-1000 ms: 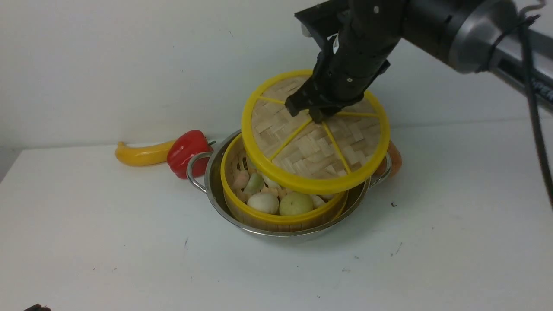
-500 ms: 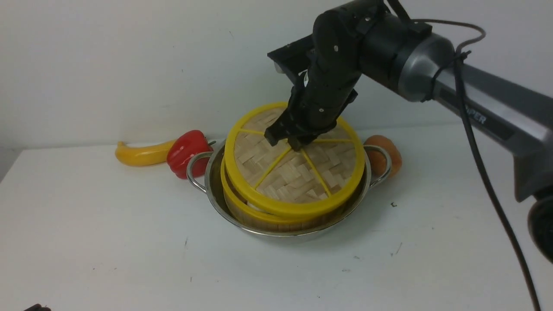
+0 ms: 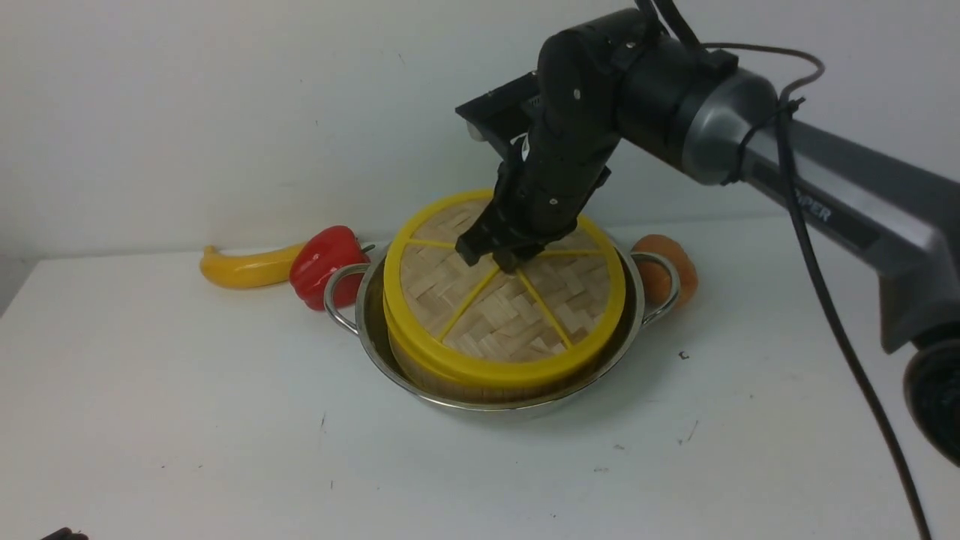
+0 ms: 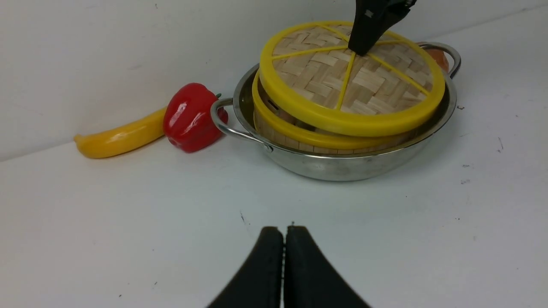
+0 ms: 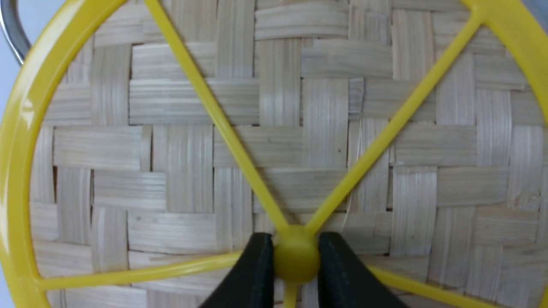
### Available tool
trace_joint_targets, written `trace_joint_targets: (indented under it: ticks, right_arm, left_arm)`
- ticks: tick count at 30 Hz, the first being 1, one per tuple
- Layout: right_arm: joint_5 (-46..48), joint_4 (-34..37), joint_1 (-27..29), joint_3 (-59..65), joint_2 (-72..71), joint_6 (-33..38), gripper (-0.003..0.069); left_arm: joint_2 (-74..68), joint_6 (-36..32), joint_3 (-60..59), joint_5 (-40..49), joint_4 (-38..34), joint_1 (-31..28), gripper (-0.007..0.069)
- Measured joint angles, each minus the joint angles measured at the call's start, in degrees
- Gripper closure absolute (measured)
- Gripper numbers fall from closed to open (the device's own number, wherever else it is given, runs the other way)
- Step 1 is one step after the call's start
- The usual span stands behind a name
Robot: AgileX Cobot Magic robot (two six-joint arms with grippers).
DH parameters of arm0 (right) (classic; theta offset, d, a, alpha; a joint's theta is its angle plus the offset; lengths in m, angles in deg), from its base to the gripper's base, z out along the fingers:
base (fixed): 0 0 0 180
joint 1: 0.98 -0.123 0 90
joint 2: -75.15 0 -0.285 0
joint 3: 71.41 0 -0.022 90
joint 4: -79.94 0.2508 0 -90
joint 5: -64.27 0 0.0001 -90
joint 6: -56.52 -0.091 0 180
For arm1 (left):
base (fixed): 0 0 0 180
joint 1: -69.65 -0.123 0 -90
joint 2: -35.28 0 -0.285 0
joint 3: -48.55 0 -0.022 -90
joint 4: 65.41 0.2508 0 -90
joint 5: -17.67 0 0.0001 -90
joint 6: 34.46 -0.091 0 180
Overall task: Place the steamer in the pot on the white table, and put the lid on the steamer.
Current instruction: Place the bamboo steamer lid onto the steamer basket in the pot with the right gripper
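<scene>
Woven bamboo lid, yellow rim and spokes, atop steamer

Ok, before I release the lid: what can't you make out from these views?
- Contents of the steamer: covered by the lid in every view.
- Seating of the lid's far edge: front view, hidden behind the right gripper and its arm.
- The orange round thing behind the pot: front view, partly hidden by the pot handle; unidentifiable.
- The left gripper: only shut fingertips, cut off by the left wrist view's edge.
</scene>
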Motion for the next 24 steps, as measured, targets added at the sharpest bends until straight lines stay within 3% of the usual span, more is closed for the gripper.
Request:
trace_joint_targets:
  ticks: [24]
  right_arm:
    - [-2.5,0.2,0.0,-2.2,3.4,0.8,0.0516]
  left_arm:
    - [0.0,0.0,0.0,0.0,0.0,0.0,0.0625]
